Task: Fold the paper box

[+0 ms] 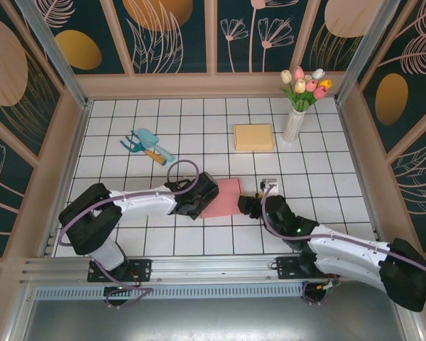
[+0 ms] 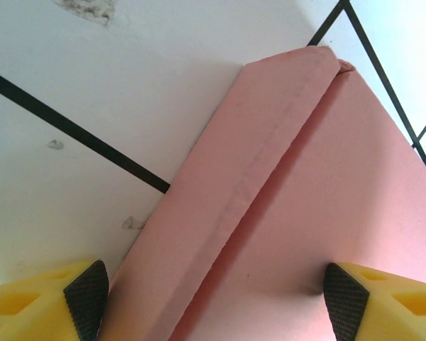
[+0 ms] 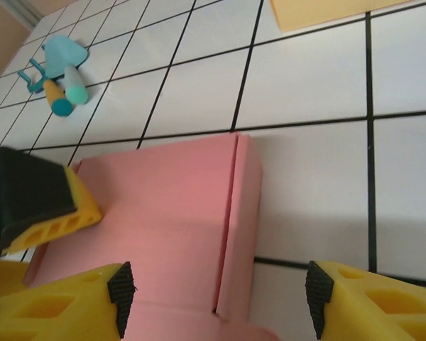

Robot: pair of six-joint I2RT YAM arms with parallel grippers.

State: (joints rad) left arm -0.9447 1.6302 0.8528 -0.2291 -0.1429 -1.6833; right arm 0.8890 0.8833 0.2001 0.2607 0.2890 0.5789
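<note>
Left gripper (image 2: 214,298): open, jaws standing wide either side of a raised flap (image 2: 227,199); nothing pinched.
Right gripper (image 3: 219,295): open, jaws spread, holding nothing.
Paper box (image 1: 224,196): pink, lay flat on the tiled table (image 1: 326,213) between the two grippers.
Bearing from left gripper: directly ahead and beneath the jaws, touching or nearly so.
Bearing from right gripper: ahead and mostly to its left, edge panel lined up between the jaws.
Crease axis: ran roughly straight away from the right gripper, but slantwise across the left gripper's view.
Nearer arm: left, judged; it sat astride the flap, so the next fold probably fell to it.
</note>
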